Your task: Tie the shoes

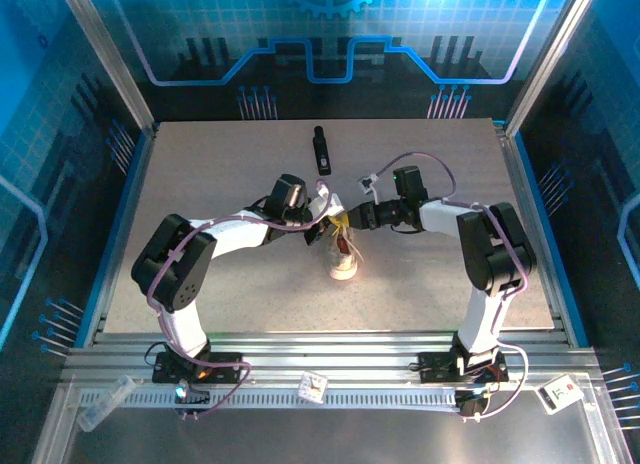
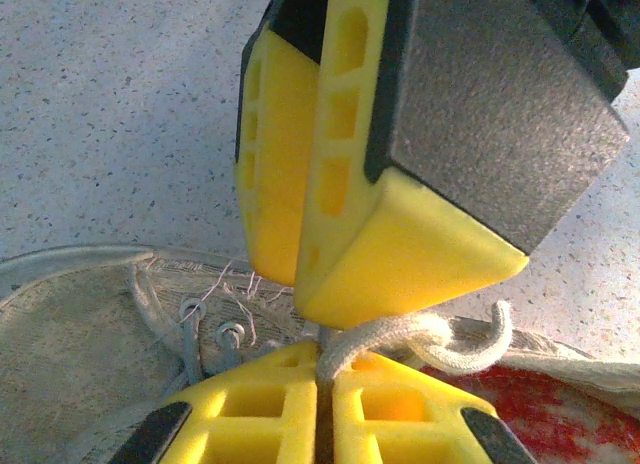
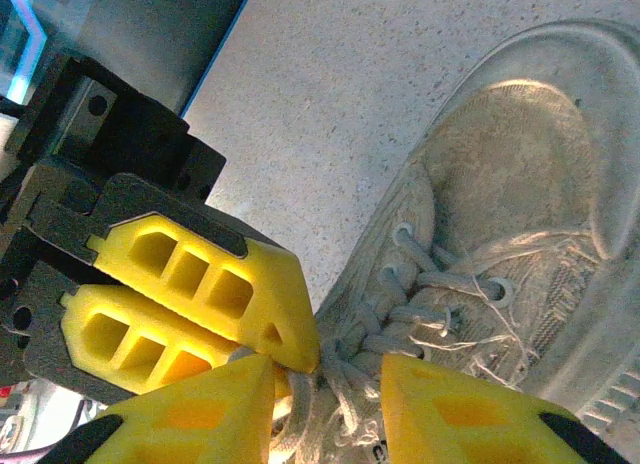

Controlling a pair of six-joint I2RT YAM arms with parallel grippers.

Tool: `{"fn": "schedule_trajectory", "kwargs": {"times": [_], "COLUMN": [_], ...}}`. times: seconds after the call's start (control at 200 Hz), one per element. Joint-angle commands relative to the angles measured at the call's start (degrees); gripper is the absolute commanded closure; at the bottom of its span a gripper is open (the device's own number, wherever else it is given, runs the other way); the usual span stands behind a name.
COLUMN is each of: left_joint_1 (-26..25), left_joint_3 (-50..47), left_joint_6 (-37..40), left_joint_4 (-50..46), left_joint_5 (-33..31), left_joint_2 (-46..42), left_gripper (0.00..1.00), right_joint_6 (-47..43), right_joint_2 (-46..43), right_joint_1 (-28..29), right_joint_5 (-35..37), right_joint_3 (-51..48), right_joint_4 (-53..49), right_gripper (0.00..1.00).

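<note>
We see the sneaker at mid-surface, the left gripper with fingers clamped on a lace, the right gripper with fingers apart over the lacing.

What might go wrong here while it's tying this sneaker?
1. The left hand pinches the lace just at its tips; a pull may slip it free.
2. The right hand, open over the sneaker, sits almost against the left hand; they may collide.
</note>
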Motion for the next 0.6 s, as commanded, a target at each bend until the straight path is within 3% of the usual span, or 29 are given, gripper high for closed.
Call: {"fn": "schedule_trajectory", "kwargs": {"times": [0.0, 0.235, 0.315, 0.45, 0.595], "left_joint_1": [-0.39, -0.38, -0.42, -0.38, -0.51], "left_joint_3": [1.33, 1.06, 0.89, 0.32, -0.73], "left_joint_6": [1.29, 1.38, 1.42, 1.38, 1.54], "left_joint_4": [1.21, 1.75, 1.84, 2.26, 2.72], "left_joint_5": [1.04, 0.95, 0.86, 0.75, 0.28], "left_joint_2": [-0.12, -0.10, -0.25, -0.79, -1.94], "left_gripper": [0.91, 0.91, 0.91, 0.89, 0.86], "right_joint_6": [-0.82, -1.06, -1.06, -0.97, -0.52], "right_joint_2": [1.49, 2.75, 2.84, 1.45, -1.89], "right_joint_1": [1.06, 1.34, 1.35, 1.17, 0.37], "right_joint_5": [-2.08, -2.06, -1.99, -1.83, 0.59], "right_joint_3": [1.53, 2.35, 2.68, 2.39, 0.08], "right_joint_4": [-2.59, -5.31, -6.05, -5.62, -2.06], "right_gripper": [0.66, 0.67, 0.75, 1.00, 1.00]}}
